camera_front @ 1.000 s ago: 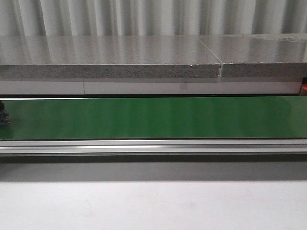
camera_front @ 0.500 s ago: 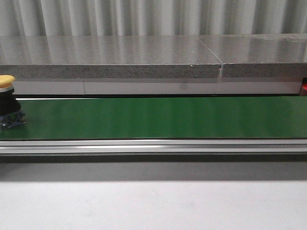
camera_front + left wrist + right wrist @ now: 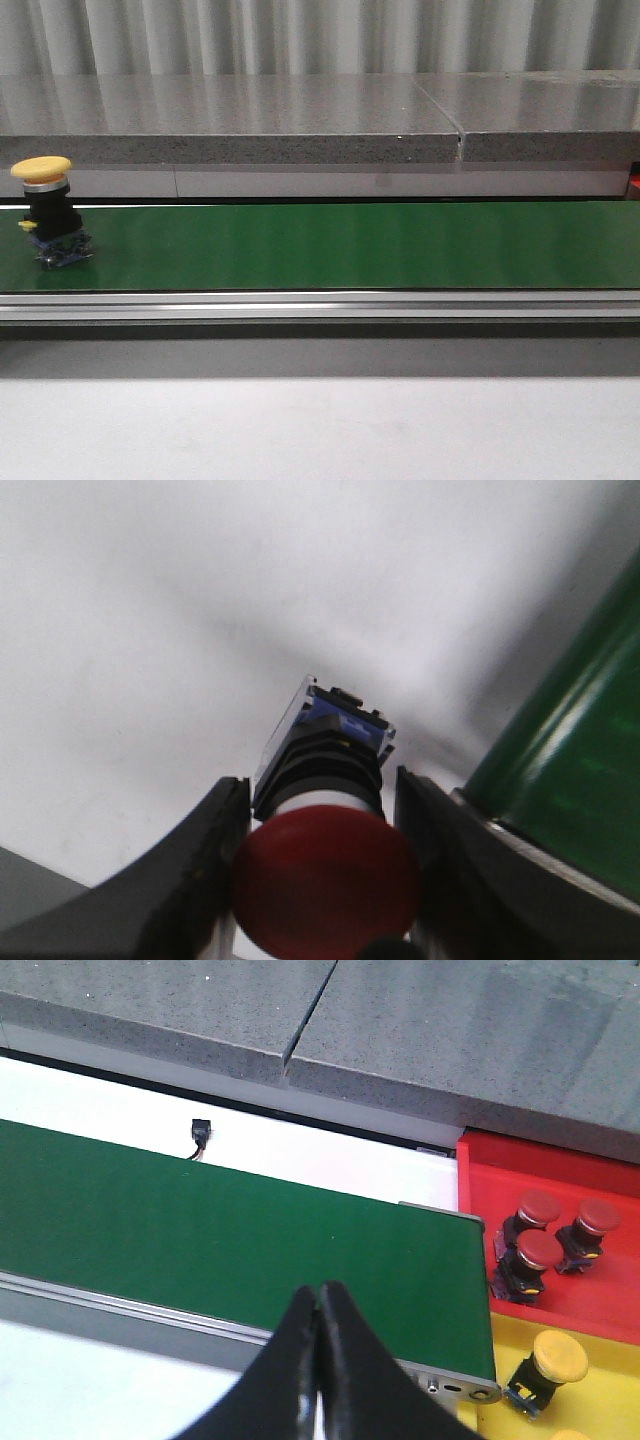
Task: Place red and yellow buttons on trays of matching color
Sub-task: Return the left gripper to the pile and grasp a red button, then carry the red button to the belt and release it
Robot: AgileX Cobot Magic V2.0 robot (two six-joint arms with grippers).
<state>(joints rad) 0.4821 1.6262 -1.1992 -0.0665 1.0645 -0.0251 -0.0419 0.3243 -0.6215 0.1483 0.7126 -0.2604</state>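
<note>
A red button is clamped between the left gripper fingers, beside the green belt. A yellow button is seen upright on that belt's left end. The right gripper fingers are pressed together above the belt, near the red tray and yellow tray.

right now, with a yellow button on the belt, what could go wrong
The yellow button has just come onto the green belt, while the left pincer is shut on a red button, so it may pass unpicked. The right pincer is shut and empty; it must open first. The red tray still has room.
</note>
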